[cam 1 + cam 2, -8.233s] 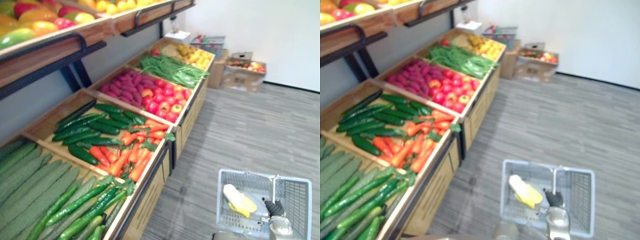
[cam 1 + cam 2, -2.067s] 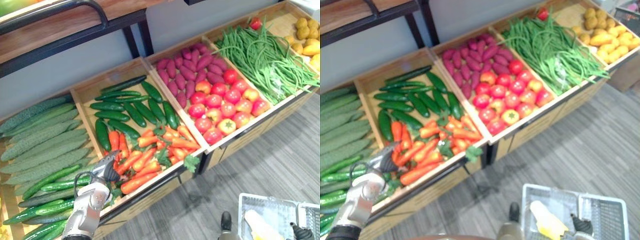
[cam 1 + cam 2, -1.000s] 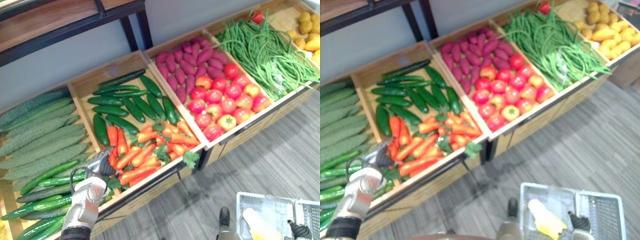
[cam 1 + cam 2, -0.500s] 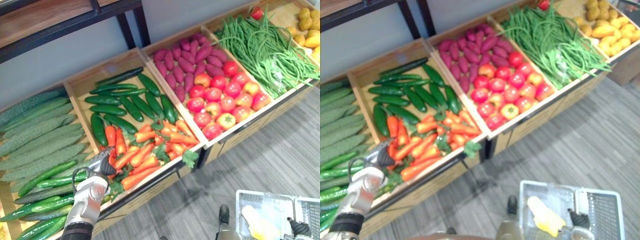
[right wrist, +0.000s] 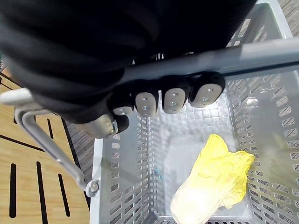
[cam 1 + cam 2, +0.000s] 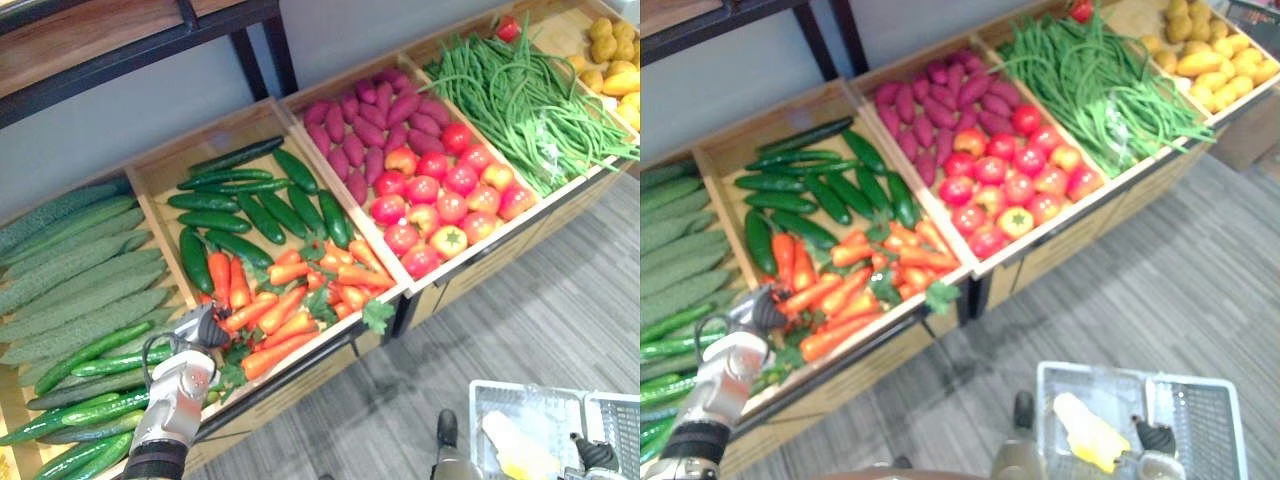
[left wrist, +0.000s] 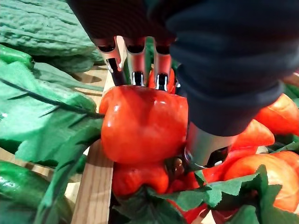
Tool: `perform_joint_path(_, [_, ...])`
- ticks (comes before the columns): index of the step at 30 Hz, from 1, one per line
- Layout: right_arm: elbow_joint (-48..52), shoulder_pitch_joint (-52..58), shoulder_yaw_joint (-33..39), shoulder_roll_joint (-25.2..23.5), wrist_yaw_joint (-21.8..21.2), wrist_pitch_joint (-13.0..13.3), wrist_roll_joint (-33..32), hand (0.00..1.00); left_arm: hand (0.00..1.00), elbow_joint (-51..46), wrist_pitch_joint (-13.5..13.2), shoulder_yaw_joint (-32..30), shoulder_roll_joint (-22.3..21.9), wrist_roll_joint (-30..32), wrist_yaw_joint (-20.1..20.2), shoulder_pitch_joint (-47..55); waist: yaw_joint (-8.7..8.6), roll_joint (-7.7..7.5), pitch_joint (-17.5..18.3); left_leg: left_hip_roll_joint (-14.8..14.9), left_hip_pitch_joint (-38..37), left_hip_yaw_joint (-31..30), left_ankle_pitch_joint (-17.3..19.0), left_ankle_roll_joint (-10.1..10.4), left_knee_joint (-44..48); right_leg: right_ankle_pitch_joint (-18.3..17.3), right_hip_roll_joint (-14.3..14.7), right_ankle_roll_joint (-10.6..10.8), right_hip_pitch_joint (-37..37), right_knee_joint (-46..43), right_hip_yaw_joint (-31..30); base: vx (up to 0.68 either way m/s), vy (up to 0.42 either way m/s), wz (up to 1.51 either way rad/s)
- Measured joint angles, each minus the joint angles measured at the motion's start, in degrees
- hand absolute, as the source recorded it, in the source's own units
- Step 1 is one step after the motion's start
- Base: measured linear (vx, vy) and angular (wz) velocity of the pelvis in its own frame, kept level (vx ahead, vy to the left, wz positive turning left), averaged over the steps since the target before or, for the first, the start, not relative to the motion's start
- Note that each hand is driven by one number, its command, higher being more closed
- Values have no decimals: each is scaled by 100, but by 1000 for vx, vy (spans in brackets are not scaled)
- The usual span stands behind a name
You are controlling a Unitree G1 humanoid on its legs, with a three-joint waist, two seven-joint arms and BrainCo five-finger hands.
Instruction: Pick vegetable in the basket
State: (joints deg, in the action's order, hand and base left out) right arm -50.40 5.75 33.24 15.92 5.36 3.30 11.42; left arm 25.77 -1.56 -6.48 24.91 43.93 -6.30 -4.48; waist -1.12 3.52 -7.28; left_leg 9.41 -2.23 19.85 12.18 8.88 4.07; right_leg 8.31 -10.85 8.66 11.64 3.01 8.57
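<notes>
Orange carrots with green tops (image 6: 285, 310) fill the near half of a wooden bin. My left hand (image 6: 197, 332) rests at that bin's near left corner. In the left wrist view its fingers (image 7: 135, 60) reach over the thick end of one carrot (image 7: 140, 123) and its thumb (image 7: 201, 147) is at the other side, closing on it. Low at the right, my right hand (image 5: 168, 98) is curled round the grey handle (image 5: 261, 53) of a pale plastic basket (image 6: 520, 386). A yellow-white cabbage (image 5: 215, 182) lies inside the basket.
Dark cucumbers (image 6: 250, 205) share the carrot bin. Bumpy green gourds (image 6: 70, 280) lie to the left. Purple sweet potatoes (image 6: 375, 120), tomatoes (image 6: 440, 200) and green beans (image 6: 520, 95) lie to the right. A dark-framed shelf (image 6: 130, 50) overhangs the back. Grey floor (image 6: 560, 300) lies before the bins.
My left hand's fingers are curling in around the carrot's thick end at the bin's near corner. The right hand still holds the basket handle.
</notes>
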Motion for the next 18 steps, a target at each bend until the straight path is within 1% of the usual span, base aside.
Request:
perform_joint_path(3, [-2, -2, -2, 0, 37, 0, -1, 100, 100, 107, -59, 31, -29, -5, -1, -25, -8, 3, -2, 0, -3, 4, 1, -1, 0, 0, 4, 0, 0, 0, -10, 0, 0, 0])
perform_joint_path(7, [-15, -45, -3, 0, 59, 1, -1, 100, 100, 433, -48, 99, -280, -6, -6, -85, -40, 2, -57, 12, -25, 19, 2, 1, -2, 0, 30, 0, 1, 0, -50, 0, 0, -4])
perform_joint_path(11, [-109, -114, -1, 2, 70, 2, -1, 100, 100, 446, -26, 39, -322, -8, -14, -85, -39, 1, -107, 43, -56, 28, 3, 3, -5, -1, 75, -1, -4, 0, -84, -1, -4, -7])
perform_joint_path(18, [-220, -124, 2, 3, 70, 0, 0, 100, 100, 295, 110, -22, -457, -36, 2, -69, -37, -1, -139, 38, -130, 0, 3, 2, -4, -2, 70, -1, -92, 1, -82, -14, -36, 1])
